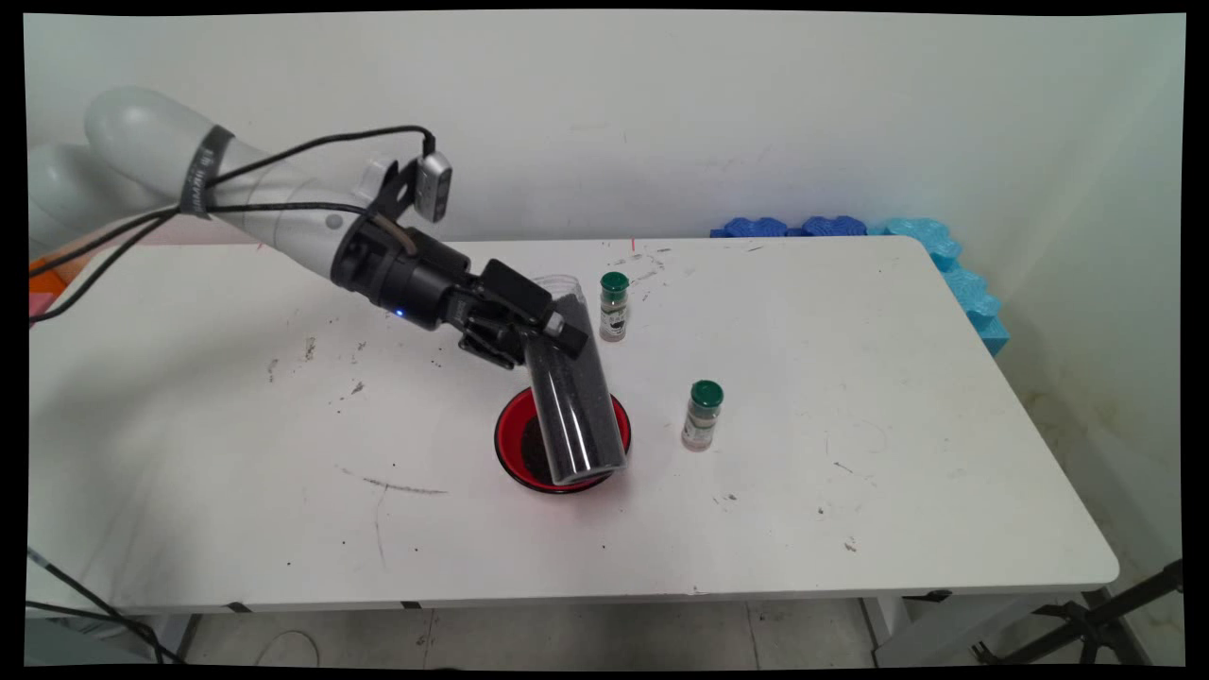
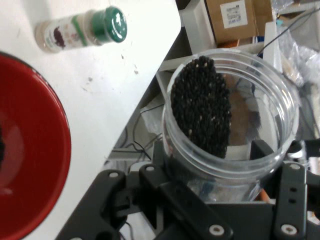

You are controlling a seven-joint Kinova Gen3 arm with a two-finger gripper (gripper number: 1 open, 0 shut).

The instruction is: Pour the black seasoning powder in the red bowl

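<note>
I count one clear jar [image 1: 571,397], one red bowl [image 1: 515,444], two green-capped spice bottles [image 1: 614,306] [image 1: 703,415] on the white surface [image 1: 850,397]. Jar: tall, clear plastic, dark grains inside, tilted above the bowl. My gripper [image 1: 524,326] reaches in from the left, fingers clamping the jar.

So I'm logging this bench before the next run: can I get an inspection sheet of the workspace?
Surface: white table, scuffed with dark marks and specks.
Held thing: clear plastic jar of small black grains, tilted over the red bowl.
Other things: two small green-capped spice bottles, upright, right of the bowl.
Gripper: black two-finger gripper, jaws shut on the jar.
Cables: black cables along the arm.
Surroundings: blue foam pieces at the table's far right; cardboard box beyond the table edge.
</note>
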